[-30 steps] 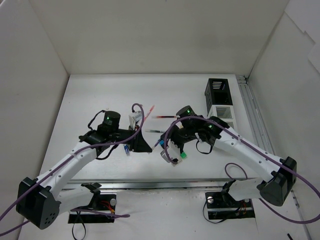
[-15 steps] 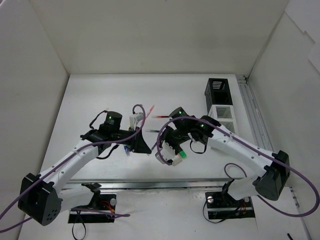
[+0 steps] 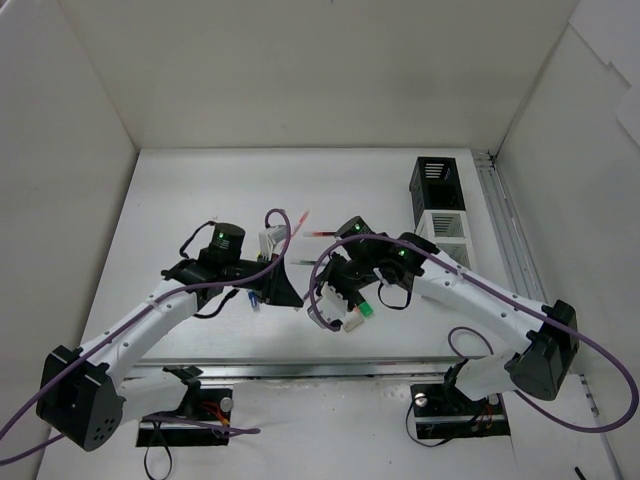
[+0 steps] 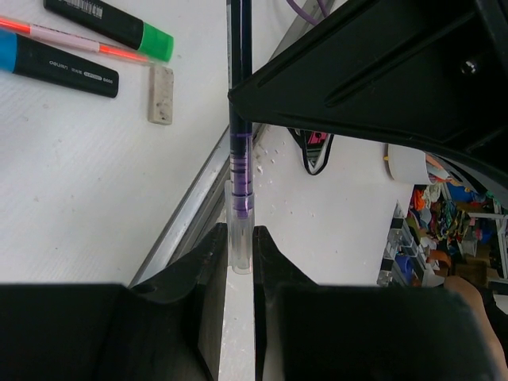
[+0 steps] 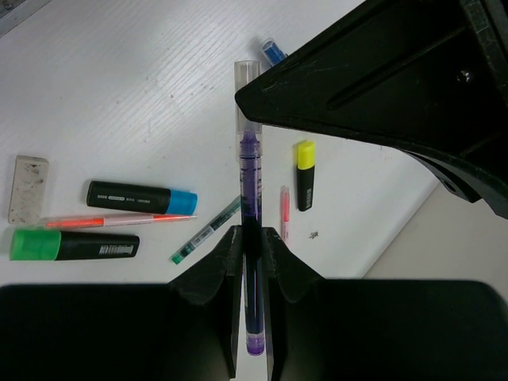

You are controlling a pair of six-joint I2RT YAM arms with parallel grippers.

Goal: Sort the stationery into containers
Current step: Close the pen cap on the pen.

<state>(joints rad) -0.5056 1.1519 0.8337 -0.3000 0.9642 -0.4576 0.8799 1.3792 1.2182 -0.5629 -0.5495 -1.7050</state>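
A dark purple pen (image 5: 248, 159) with a clear end hangs above the table, held at both ends. My right gripper (image 5: 252, 238) is shut on its purple end, and my left gripper (image 4: 240, 254) is shut on its clear end, the pen (image 4: 240, 159) running from it to the other gripper. In the top view the left gripper (image 3: 290, 295) and right gripper (image 3: 318, 295) meet tip to tip at the table's near middle. The black container (image 3: 437, 182) and white container (image 3: 443, 228) stand at the far right.
On the table below lie a green highlighter (image 5: 75, 244), a blue highlighter (image 5: 141, 197), a thin red pen (image 5: 119, 221), a thin green pen (image 5: 205, 231), a yellow highlighter (image 5: 305, 175) and a beige eraser (image 5: 28, 187). Another red pen (image 3: 325, 233) lies farther back.
My right gripper has shifted left and come up against the left gripper. The left arm has barely moved.
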